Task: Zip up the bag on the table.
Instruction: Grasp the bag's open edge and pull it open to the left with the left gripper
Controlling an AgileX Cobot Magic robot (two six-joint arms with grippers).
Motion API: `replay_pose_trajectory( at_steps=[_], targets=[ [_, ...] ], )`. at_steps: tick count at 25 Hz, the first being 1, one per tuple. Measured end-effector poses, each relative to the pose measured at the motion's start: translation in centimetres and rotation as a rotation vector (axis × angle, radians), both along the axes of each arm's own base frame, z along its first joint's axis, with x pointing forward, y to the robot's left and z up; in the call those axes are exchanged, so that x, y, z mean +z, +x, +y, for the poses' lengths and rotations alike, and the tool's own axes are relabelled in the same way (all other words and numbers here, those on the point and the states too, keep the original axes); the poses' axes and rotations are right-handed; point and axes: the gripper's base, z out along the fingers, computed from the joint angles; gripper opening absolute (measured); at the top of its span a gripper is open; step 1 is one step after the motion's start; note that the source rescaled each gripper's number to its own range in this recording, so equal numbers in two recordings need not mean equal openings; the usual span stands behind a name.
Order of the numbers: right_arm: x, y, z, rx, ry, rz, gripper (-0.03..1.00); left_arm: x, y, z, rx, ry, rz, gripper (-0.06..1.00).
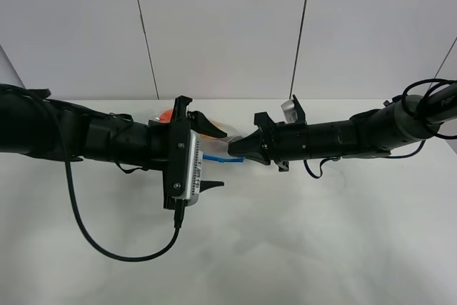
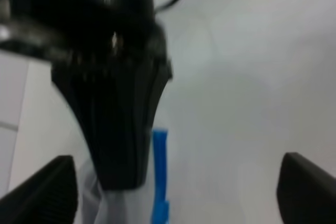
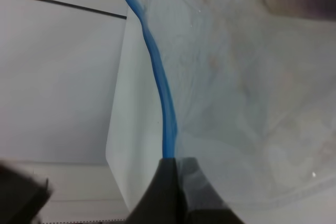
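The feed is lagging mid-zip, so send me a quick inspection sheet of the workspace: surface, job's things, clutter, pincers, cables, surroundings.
Surface: plain white table.
Job's things: clear bag between the two arms, mostly hidden from above; its blue zip strip runs into the right pincer.
Clutter: nothing seen.
Pincers: left pincer open, fingers either side of the strip; right pincer shut on the bag's zip edge.
Cables: black cable loops over the table from the left wrist; more loop by the right arm.
Surroundings: pale wall panels with dark seams.
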Motion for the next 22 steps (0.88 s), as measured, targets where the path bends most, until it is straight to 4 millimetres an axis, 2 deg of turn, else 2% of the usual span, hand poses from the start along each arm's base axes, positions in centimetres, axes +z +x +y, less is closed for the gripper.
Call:
replay_pose_trajectory(
  at_steps=[9,13,22],
  targets=[
    [0.1,0.0,0.0,0.005,0.007,-0.003,0.00,-1.9,2.2,-0.5,0.042,0.053,0.015,0.85],
    [0.1,-0.1,0.1,0.013,0.011,-0.013,0.00,-2.9,2.5,-0.4,0.060,0.084,0.032,0.85],
    [0.1,-0.1,0.1,0.019,0.013,-0.019,0.00,-3.0,2.7,-0.1,0.123,0.097,0.052,0.83]
  ],
)
